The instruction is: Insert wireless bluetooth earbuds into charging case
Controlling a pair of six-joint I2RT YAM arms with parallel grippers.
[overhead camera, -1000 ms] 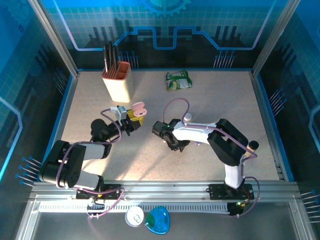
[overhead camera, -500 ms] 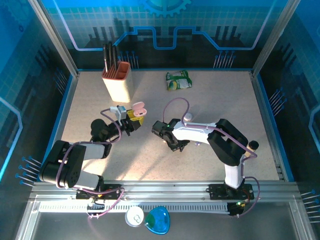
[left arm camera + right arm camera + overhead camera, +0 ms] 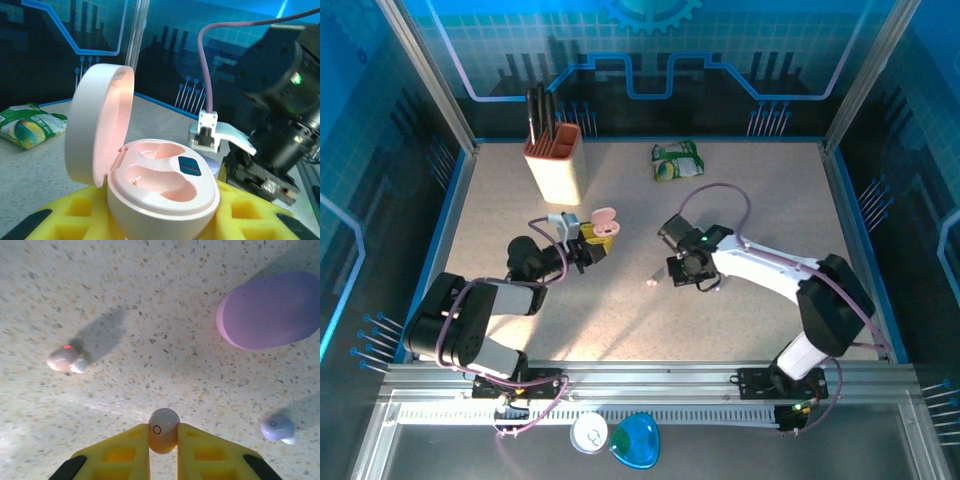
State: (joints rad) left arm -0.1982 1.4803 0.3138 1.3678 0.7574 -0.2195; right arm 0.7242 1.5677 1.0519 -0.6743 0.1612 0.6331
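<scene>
Right end effector (image 3: pixel 163 444), earbud (image 3: pixel 163 431) along fingers (image 3: pixel 129 452)

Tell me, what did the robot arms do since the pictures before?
The right hand rose a little and turned, and now pinches a tiny pale round plastic earbud in its yellow fingers. The left hand barely shifted, holding the open pale pink plastic charging case as before. The beige knife block and green packet stayed put.

Pink charging case (image 3: pixel 160 197) open, lid upright; pale earbud (image 3: pixel 163 437) pinched, pink earbud (image 3: pixel 66 360) and lilac earbud (image 3: pixel 278 429) lying loose.
</scene>
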